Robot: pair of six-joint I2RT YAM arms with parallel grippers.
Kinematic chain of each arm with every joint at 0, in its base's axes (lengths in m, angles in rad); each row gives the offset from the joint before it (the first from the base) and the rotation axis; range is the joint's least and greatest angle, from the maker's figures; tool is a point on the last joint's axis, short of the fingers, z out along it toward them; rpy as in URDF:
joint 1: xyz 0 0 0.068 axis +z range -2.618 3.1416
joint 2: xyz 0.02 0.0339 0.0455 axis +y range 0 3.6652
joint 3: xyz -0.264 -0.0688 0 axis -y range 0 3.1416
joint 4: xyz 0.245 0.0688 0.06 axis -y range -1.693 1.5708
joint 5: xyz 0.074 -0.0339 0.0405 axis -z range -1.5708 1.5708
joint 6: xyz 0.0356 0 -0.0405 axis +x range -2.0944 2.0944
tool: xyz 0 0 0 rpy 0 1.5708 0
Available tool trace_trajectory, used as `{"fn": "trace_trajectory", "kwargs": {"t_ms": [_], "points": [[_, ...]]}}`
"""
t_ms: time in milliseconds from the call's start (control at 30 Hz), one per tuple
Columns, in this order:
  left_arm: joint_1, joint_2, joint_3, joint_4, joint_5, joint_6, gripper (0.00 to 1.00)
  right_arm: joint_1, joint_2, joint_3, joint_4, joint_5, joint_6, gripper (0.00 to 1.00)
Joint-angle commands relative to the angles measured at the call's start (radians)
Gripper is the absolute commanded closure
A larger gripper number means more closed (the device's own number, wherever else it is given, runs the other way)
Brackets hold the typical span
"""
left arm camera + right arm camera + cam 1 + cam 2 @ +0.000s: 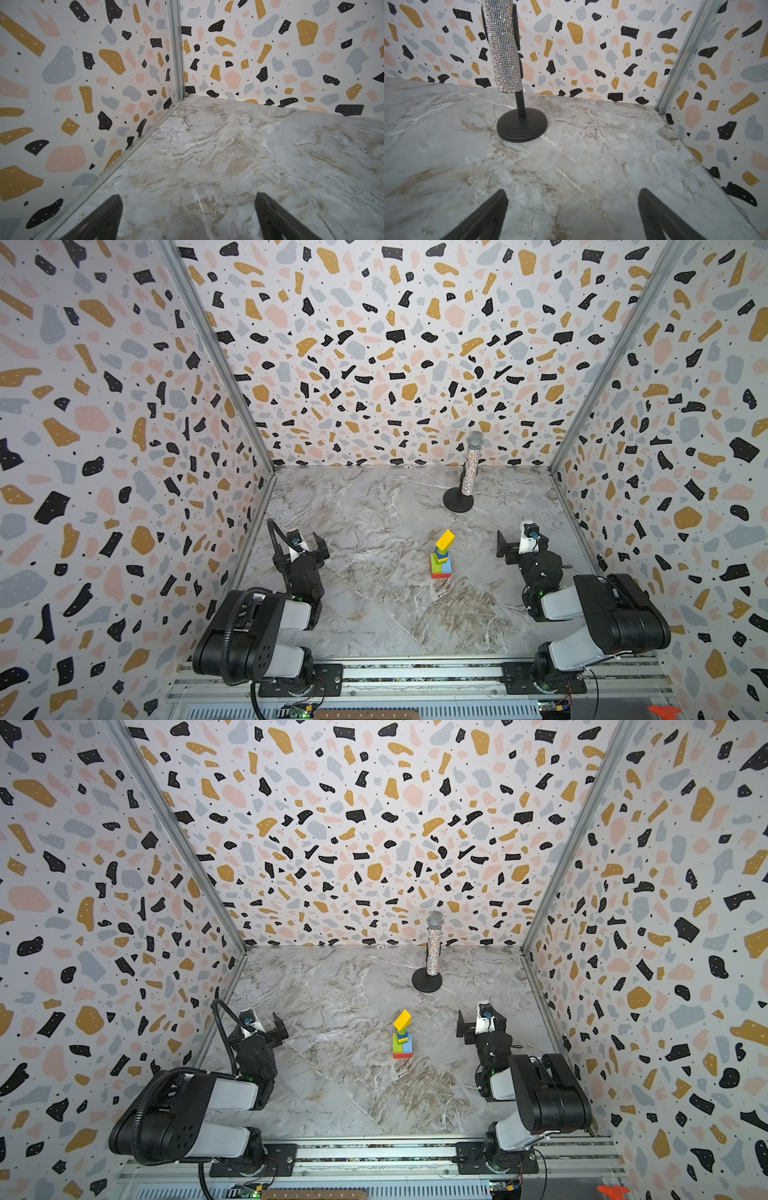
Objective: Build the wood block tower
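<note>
The tower (441, 558) (402, 1039) stands in the middle of the marble table in both top views. All the wood blocks I see are stacked in it: red lowest, lime green and light blue side by side above, smaller green and blue pieces, and a yellow brick (445, 539) (402, 1020) on top, turned askew. My left gripper (308, 548) (266, 1029) (188, 195) is well left of the tower, open and empty. My right gripper (521, 549) (482, 1029) (572, 190) is well right of it, open and empty. Neither wrist view shows the tower.
A glittery microphone (471, 466) (433, 946) (504, 47) on a round black base (458, 502) (522, 126) stands at the back, right of centre. Patterned walls close in the table on three sides. The arms' mounting rail (415, 676) runs along the front.
</note>
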State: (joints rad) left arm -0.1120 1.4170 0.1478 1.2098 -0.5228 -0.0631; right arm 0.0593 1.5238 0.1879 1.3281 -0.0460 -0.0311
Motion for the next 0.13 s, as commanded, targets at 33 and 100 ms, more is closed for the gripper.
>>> {"fn": "trace_trajectory", "kwargs": {"t_ms": [33, 100], "points": [[0.010, 0.000, 0.025, 0.013, 0.015, 0.009, 0.00, -0.005, -0.014, 0.010, -0.030, -0.028, 0.009, 0.01], [0.015, -0.001, 0.022, 0.018, 0.022, 0.008, 0.00, -0.006, -0.015, 0.006, -0.023, -0.028, 0.009, 0.01]]}}
